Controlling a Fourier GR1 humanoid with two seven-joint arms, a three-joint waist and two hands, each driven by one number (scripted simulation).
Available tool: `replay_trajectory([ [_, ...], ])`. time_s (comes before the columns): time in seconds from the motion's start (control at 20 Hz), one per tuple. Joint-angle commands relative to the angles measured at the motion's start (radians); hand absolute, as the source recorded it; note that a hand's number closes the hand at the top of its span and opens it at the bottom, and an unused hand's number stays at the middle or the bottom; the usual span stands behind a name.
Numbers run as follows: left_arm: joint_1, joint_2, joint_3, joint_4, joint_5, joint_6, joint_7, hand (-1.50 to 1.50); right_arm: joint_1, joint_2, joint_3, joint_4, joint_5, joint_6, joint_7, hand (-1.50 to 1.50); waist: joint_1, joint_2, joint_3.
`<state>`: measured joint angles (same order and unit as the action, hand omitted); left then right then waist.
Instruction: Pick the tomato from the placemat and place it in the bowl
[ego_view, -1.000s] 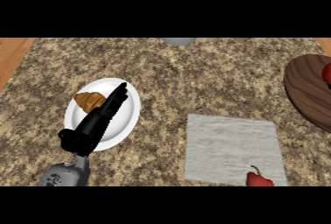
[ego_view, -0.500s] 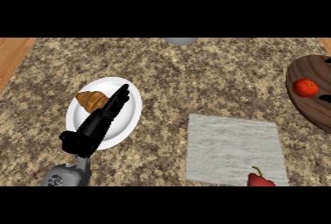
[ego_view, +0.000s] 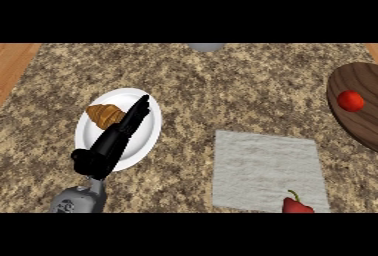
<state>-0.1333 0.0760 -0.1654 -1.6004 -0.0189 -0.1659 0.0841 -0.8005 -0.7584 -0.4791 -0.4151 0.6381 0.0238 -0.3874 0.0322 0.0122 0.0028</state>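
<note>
My left hand (ego_view: 118, 140) lies in the lower left of the frame, fingers straight and together, holding nothing. It stretches over a white plate (ego_view: 92, 139), fingertips just beside a croissant (ego_view: 105, 114) on the plate's upper left part. My right hand does not show.

The tomato (ego_view: 351, 100) sits inside the dark wooden bowl (ego_view: 356, 131) at the right edge. The grey placemat (ego_view: 266, 170) lies at lower right centre of the speckled counter (ego_view: 221, 90), with a red fruit (ego_view: 297, 205) with a stem at its bottom edge. A grey object (ego_view: 205, 47) peeks in at top centre.
</note>
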Motion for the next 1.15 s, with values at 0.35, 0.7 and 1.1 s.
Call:
replay_trajectory([
  [0.35,0.005,0.007,0.008,0.016,-0.026,0.004,-0.026,0.00,0.036,-0.217,-0.225,0.185,-0.191,0.104,-0.027,-1.50,-0.006,0.003,0.002],
  [0.7,-0.017,0.024,0.039,0.002,0.025,-0.032,0.003,0.00,0.173,-0.326,-0.337,0.247,-0.284,0.170,-0.136,-1.50,-0.005,0.009,0.007],
  [1.1,0.001,0.007,0.035,0.000,0.009,-0.008,-0.019,0.00,0.328,-0.392,-0.374,0.286,-0.320,0.339,-0.241,-1.50,-0.016,0.006,0.011],
])
